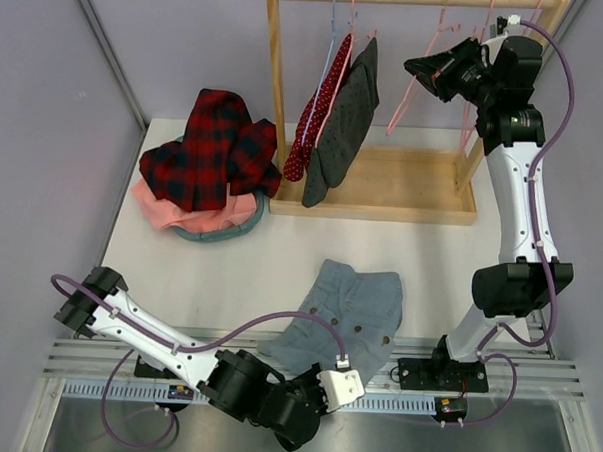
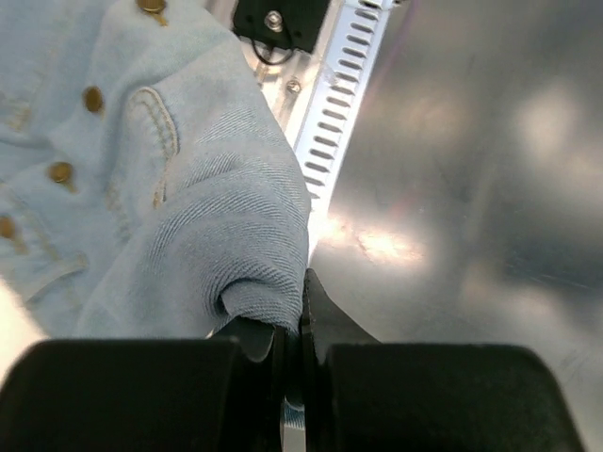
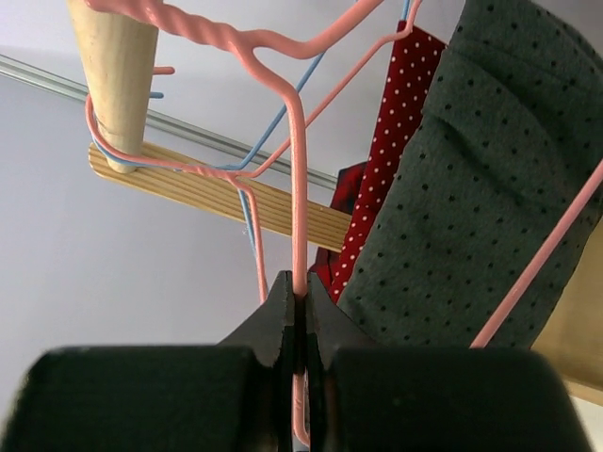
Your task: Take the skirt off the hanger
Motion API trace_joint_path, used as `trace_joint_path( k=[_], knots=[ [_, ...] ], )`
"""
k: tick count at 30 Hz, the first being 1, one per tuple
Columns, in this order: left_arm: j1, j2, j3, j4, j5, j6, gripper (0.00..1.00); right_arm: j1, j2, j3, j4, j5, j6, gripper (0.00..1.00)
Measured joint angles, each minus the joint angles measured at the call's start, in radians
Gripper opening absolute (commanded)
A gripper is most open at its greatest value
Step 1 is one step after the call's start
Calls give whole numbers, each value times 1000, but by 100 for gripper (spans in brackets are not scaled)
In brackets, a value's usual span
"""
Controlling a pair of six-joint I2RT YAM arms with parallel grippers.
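Observation:
The light blue denim skirt (image 1: 356, 306) with brass buttons lies crumpled on the table near the front edge, off any hanger. My left gripper (image 2: 300, 306) is shut on a fold of the skirt (image 2: 188, 217) at its near hem; in the top view the left gripper (image 1: 325, 375) sits low by the rail. High at the back right, my right gripper (image 1: 413, 65) is shut on the wire of a bare pink hanger (image 1: 405, 98). In the right wrist view the hanger (image 3: 298, 169) runs straight down between the closed fingers of the right gripper (image 3: 299, 287).
The wooden rack (image 1: 383, 202) at the back holds a grey dotted garment (image 1: 346, 123) and a red dotted garment (image 1: 322, 107) on pink and blue hangers. A pile with a red plaid garment (image 1: 210, 152) over pink cloth (image 1: 197, 217) lies at the back left.

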Motion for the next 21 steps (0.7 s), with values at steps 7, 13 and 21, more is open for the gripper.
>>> trace_joint_path(
  k=[7, 13, 21],
  knots=[
    [135, -17, 157, -190, -80, 131, 0, 0, -30, -134, 18, -1, -27, 0],
    [408, -117, 254, -297, -111, 318, 0, -1, -79, -191, 37, -23, -50, 28],
    [829, -138, 615, -337, -152, 643, 0, -2, -173, -280, -27, -43, -128, 99]
  ],
)
